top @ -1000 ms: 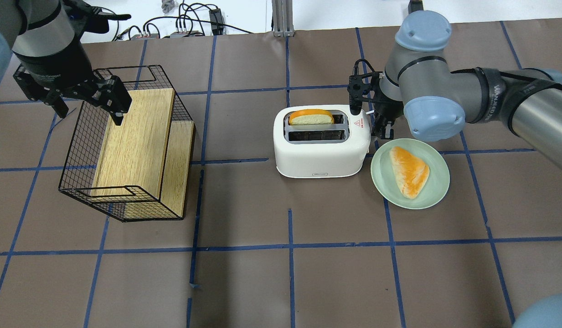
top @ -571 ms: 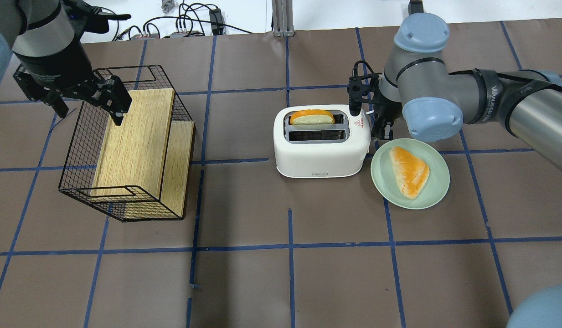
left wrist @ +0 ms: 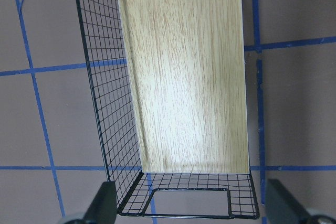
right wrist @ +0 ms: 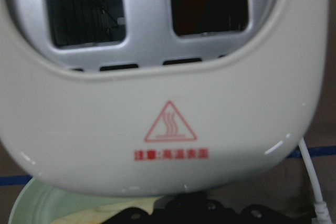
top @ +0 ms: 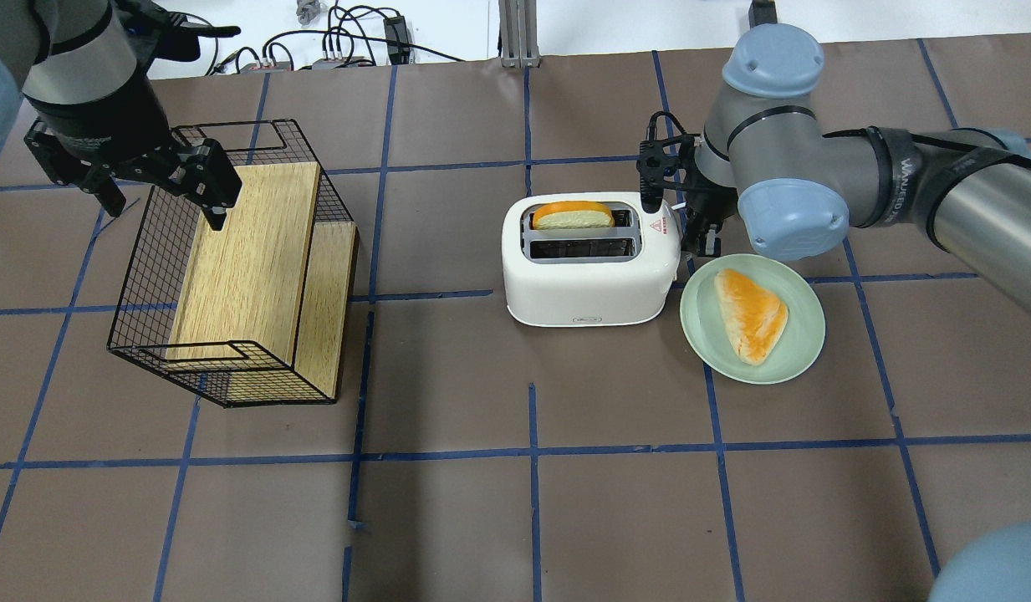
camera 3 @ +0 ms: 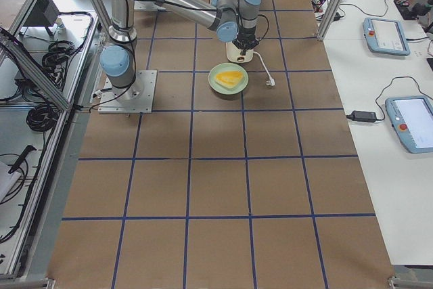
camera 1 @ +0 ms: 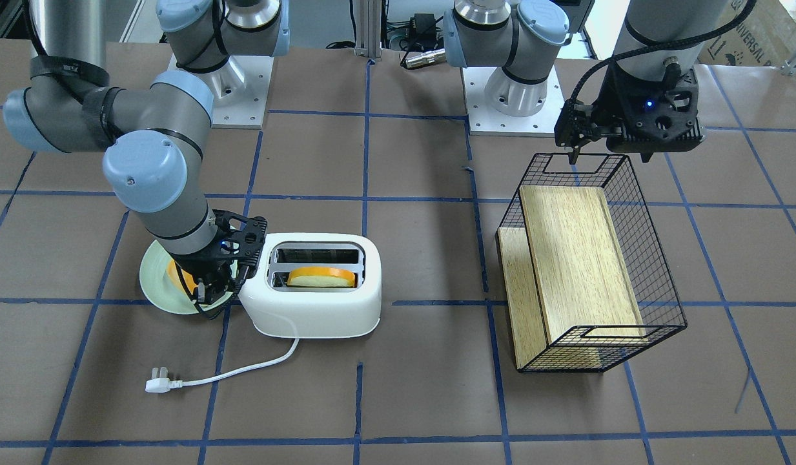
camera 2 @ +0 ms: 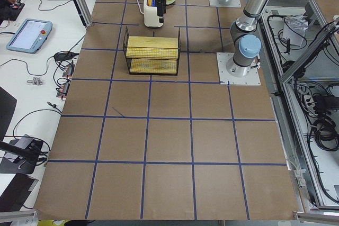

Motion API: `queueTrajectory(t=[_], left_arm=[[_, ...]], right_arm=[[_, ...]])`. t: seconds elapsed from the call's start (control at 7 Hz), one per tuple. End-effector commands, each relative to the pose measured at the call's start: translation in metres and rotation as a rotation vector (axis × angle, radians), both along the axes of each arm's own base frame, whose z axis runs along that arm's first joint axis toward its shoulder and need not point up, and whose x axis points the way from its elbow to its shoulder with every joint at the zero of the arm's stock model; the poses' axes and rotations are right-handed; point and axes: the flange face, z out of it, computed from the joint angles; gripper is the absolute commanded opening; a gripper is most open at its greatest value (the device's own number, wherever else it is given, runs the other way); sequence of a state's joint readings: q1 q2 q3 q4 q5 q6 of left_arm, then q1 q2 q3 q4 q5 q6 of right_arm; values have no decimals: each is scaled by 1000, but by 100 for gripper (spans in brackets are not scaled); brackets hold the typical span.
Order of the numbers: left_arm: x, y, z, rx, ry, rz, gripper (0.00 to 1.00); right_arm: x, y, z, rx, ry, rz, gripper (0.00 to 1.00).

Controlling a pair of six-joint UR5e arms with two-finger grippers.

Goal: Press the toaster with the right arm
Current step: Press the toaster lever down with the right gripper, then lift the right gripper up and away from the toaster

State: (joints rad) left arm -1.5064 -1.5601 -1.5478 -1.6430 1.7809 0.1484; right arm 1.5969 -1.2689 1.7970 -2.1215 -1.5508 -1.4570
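Note:
The white toaster stands mid-table with a slice of bread in its far slot; it also shows in the front view and fills the right wrist view, red triangle mark up close. My right gripper hangs at the toaster's end beside the plate, fingers pointing down and drawn together. The lever knob is hidden behind it. My left gripper is open and empty over the wire basket's far end.
A green plate with a bread piece lies right beside the toaster under my right wrist. The toaster's white cord and plug trail on the far side. A black wire basket holding a wooden board stands at left.
My right arm's wrist has shifted very slightly toward the toaster. The toaster, bread, plate and left arm have not moved.

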Motion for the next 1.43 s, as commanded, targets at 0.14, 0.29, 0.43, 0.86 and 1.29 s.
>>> queueTrajectory(t=[0.14, 0.29, 0.43, 0.86, 1.29], left_arm=[[0, 0, 0, 0, 0, 0, 100], [0, 0, 0, 0, 0, 0, 100], [0, 0, 0, 0, 0, 0, 100], [0, 0, 0, 0, 0, 0, 100], [0, 0, 0, 0, 0, 0, 100]], right_arm=[[0, 0, 19, -25, -1, -7, 9], [0, 6, 41, -17, -4, -13, 9], [0, 7, 75, -35, -1, -30, 9], [0, -7, 173, -14, -3, -272, 9], [-4, 11, 232, 43, 50, -716, 8]])
